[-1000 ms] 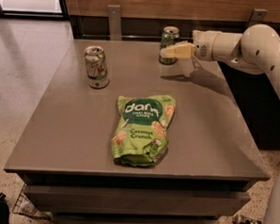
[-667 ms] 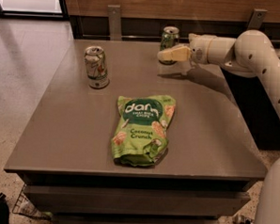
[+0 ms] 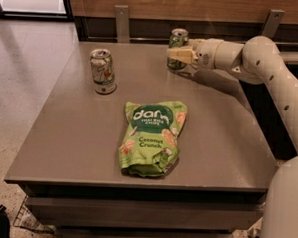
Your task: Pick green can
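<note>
The green can point(image 3: 179, 38) stands upright at the far edge of the grey table point(image 3: 78, 137), dark green with a silver top. My gripper point(image 3: 176, 55) comes in from the right on the white arm point(image 3: 257, 59) and sits at the can's lower half, covering part of it. I cannot tell whether it touches the can.
A whitish-silver can point(image 3: 102, 71) with green and red marks stands at the far left of the table. A green snack bag point(image 3: 150, 137) lies flat in the middle. A wooden wall with metal brackets runs right behind the table's far edge.
My gripper has moved left along the far edge, from beside the green can to over its lower half. The other can and the bag have not moved.
</note>
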`<state>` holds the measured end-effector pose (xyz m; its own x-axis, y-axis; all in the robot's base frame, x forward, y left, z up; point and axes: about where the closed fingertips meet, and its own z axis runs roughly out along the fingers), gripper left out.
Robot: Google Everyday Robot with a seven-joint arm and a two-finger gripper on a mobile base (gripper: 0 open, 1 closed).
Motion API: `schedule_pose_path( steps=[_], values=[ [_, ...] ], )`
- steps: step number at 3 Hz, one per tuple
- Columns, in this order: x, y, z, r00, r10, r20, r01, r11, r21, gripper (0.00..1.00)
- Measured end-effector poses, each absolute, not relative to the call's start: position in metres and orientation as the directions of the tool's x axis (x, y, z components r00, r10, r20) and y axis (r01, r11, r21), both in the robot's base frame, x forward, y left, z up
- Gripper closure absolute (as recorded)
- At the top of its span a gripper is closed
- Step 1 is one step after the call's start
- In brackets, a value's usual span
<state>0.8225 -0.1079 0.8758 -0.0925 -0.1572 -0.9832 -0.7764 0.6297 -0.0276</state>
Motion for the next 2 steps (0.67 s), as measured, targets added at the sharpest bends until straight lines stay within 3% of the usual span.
schedule_pose_path(
  steps=[2],
  values=[
    [0.8236,-0.1014,0.8744,-0.091,-0.156,-0.984,-0.782,0.623,-0.026,0.88]
  ],
)
